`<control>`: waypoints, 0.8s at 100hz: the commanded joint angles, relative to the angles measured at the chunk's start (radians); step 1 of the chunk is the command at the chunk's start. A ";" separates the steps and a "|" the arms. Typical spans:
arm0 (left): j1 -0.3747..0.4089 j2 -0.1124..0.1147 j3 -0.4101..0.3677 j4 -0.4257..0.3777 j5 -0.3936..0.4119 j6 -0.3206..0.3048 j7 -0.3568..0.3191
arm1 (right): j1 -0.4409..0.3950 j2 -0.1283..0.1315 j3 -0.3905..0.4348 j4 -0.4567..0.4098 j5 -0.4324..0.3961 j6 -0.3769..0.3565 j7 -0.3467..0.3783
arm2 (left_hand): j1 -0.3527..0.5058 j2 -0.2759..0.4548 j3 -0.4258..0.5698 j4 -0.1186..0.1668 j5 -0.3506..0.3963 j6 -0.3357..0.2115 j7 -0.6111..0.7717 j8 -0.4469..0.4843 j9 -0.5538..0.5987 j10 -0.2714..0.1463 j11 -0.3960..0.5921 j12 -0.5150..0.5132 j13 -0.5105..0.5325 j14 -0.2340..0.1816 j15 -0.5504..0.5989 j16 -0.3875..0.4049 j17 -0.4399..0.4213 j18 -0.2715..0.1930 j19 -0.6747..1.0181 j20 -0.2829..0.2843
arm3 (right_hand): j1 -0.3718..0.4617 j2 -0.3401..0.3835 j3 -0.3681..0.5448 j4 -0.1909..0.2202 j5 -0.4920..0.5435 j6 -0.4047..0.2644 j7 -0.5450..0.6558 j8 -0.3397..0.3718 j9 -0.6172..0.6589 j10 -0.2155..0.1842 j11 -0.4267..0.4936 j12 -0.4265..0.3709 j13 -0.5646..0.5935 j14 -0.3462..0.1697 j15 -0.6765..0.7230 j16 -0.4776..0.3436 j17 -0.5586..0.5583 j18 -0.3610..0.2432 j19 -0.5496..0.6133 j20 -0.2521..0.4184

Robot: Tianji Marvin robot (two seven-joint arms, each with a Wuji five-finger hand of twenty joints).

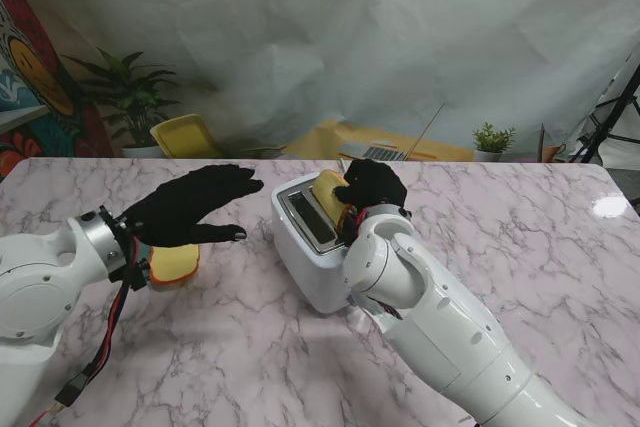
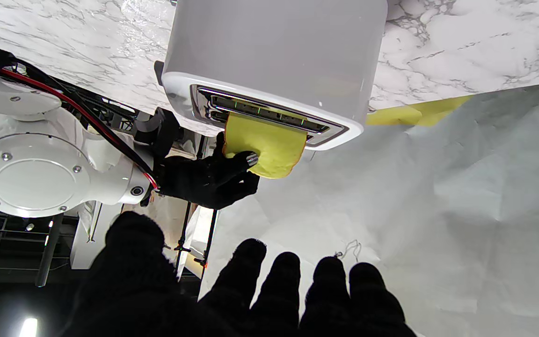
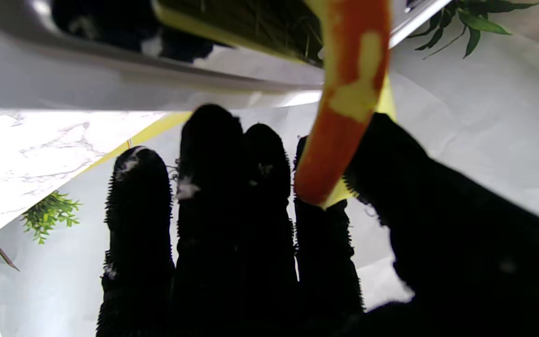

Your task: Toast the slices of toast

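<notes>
Bright, even light; table (image 1: 610,205) glare, right wrist view blurred close-up

Toaster (image 1: 312,242) stands at table (image 1: 520,237) centre; one toast slice (image 1: 330,192) sits partway in the slot at its 1 o'clock corner, right hand (image 1: 372,187) pinching it from 3 o'clock. Second toast slice (image 1: 173,263) lies flat on the table at 9 o'clock of the toaster, well apart. Left hand (image 1: 190,207) hovers over that slice's 12 o'clock edge, fingers spread toward the toaster.

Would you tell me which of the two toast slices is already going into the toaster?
The slice pinched by the right hand, partly in the toaster slot; the other slice lies under the left hand.
</notes>
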 commanded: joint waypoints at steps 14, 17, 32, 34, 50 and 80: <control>-0.005 -0.003 0.008 0.006 0.003 -0.003 -0.008 | -0.018 0.021 -0.004 -0.019 -0.035 0.005 0.033 | -0.019 0.028 -0.011 0.013 0.014 -0.011 0.004 -0.008 0.010 -0.013 0.005 -0.009 0.000 -0.014 0.008 -0.010 -0.001 -0.039 -0.041 0.006 | -0.098 0.055 -0.086 0.053 -0.085 -0.014 -0.078 0.063 -0.143 0.008 0.021 0.012 -0.104 0.010 -0.156 0.020 -0.118 0.008 -0.012 0.037; -0.005 -0.003 0.009 0.006 0.003 -0.003 -0.007 | -0.019 0.022 -0.003 -0.021 -0.040 0.003 0.030 | -0.019 0.028 -0.011 0.014 0.013 -0.012 0.004 -0.008 0.010 -0.014 0.005 -0.009 0.000 -0.013 0.008 -0.010 0.000 -0.039 -0.041 0.006 | -0.102 0.058 -0.087 0.058 -0.091 -0.010 -0.084 0.067 -0.153 0.009 0.021 0.012 -0.115 0.011 -0.158 0.021 -0.129 0.004 -0.013 0.039; -0.008 -0.003 0.014 0.009 0.003 -0.002 -0.006 | -0.020 0.025 0.000 -0.035 -0.062 -0.005 0.023 | -0.019 0.028 -0.011 0.013 0.014 -0.012 0.004 -0.008 0.009 -0.014 0.005 -0.009 0.000 -0.014 0.008 -0.010 0.000 -0.039 -0.041 0.006 | -0.100 0.064 -0.087 0.067 -0.103 -0.006 -0.095 0.076 -0.172 0.009 0.024 0.011 -0.140 0.013 -0.158 0.021 -0.148 -0.006 -0.013 0.047; -0.008 -0.003 0.015 0.009 0.003 -0.002 -0.007 | -0.020 0.027 0.000 -0.038 -0.065 -0.006 0.024 | -0.019 0.028 -0.011 0.013 0.014 -0.011 0.004 -0.008 0.009 -0.014 0.005 -0.009 0.000 -0.014 0.008 -0.010 0.000 -0.039 -0.041 0.006 | -0.101 0.065 -0.087 0.068 -0.104 -0.006 -0.097 0.077 -0.174 0.008 0.024 0.010 -0.143 0.013 -0.159 0.021 -0.150 -0.007 -0.014 0.048; -0.008 -0.004 0.017 0.010 0.003 -0.001 -0.006 | -0.020 0.031 0.001 -0.052 -0.087 -0.026 0.017 | -0.019 0.029 -0.011 0.013 0.013 -0.011 0.004 -0.008 0.010 -0.014 0.006 -0.009 0.000 -0.014 0.008 -0.010 0.000 -0.040 -0.041 0.006 | -0.070 0.053 -0.087 0.060 -0.107 -0.018 -0.093 0.082 -0.171 0.004 0.029 0.007 -0.144 0.008 -0.151 0.018 -0.149 -0.015 -0.012 0.058; -0.003 -0.004 0.013 0.007 0.006 -0.001 -0.005 | -0.009 0.031 -0.008 -0.026 -0.144 -0.067 -0.034 | -0.019 0.031 -0.011 0.014 0.014 -0.012 0.005 -0.008 0.009 -0.015 0.006 -0.009 0.000 -0.015 0.008 -0.010 0.000 -0.040 -0.041 0.006 | 0.162 -0.007 -0.037 0.059 -0.011 -0.129 0.068 -0.004 -0.015 -0.029 0.019 -0.060 -0.031 -0.002 -0.120 0.006 -0.082 -0.033 0.006 0.073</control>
